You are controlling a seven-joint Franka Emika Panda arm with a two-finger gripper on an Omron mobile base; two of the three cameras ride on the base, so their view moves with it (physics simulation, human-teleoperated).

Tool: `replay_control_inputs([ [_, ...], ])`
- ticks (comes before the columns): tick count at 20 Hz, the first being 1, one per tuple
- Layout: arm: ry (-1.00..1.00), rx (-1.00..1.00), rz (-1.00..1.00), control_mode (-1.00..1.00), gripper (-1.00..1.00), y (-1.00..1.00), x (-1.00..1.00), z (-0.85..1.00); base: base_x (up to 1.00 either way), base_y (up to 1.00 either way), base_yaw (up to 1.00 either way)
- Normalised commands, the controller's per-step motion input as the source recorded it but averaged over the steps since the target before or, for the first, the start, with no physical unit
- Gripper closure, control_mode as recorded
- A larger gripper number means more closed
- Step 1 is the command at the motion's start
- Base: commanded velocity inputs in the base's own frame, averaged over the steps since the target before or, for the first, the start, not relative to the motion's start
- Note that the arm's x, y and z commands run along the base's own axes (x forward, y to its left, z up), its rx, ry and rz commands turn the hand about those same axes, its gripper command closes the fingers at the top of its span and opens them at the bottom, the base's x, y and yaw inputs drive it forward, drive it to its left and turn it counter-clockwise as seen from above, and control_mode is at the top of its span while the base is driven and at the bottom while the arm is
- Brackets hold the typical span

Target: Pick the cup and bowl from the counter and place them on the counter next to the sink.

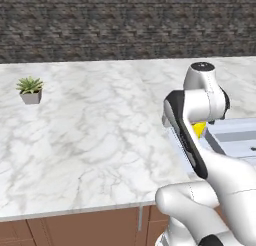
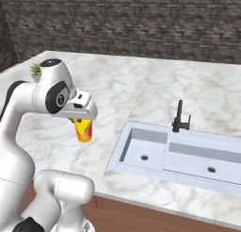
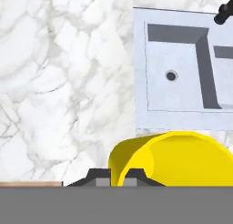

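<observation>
The gripper (image 3: 117, 176) is pinching tight on the rim of the cup (image 2: 84, 130), the two fingertips (image 3: 98, 176) sitting on either side of the yellow wall. The cup is hanging from the hand above the counter (image 2: 117, 94), just to the near-left of the sink (image 2: 141, 153), and in the right base view its red-orange mark is facing us. From here it looks like the carrying part is nearly over and the set-down is coming. I'd say the thing to do is lower it straight down, keeping the cup upright, onto bare marble beside the basin edge rather than over it. The faucet (image 2: 179, 118) is standing well clear. The cup's base is not touching the marble.
</observation>
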Motion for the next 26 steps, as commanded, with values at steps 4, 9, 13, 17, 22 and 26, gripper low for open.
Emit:
replay_control_inputs([
  [4,0.14,0.00,0.00,-1.00,1.00,0.23,0.53,-0.21,0.00,0.00,0.00],
  [9,0.10,0.00,0.00,-1.00,1.00,0.04,0.39,-0.22,0.00,0.00,0.00],
  [13,0.03,0.00,0.00,-1.00,1.00,-0.01,0.20,-0.50,0.00,0.00,0.00],
  [17,0.00,0.00,0.00,-1.00,1.00,-0.01,0.00,-0.53,0.00,0.00,0.00],
  [22,0.00,0.00,0.00,-1.00,1.00,0.00,0.00,-0.50,0.00,0.00,0.00],
  [26,0.00,0.00,0.00,-1.00,1.00,0.00,0.23,-0.38,0.00,0.00,0.00],
])
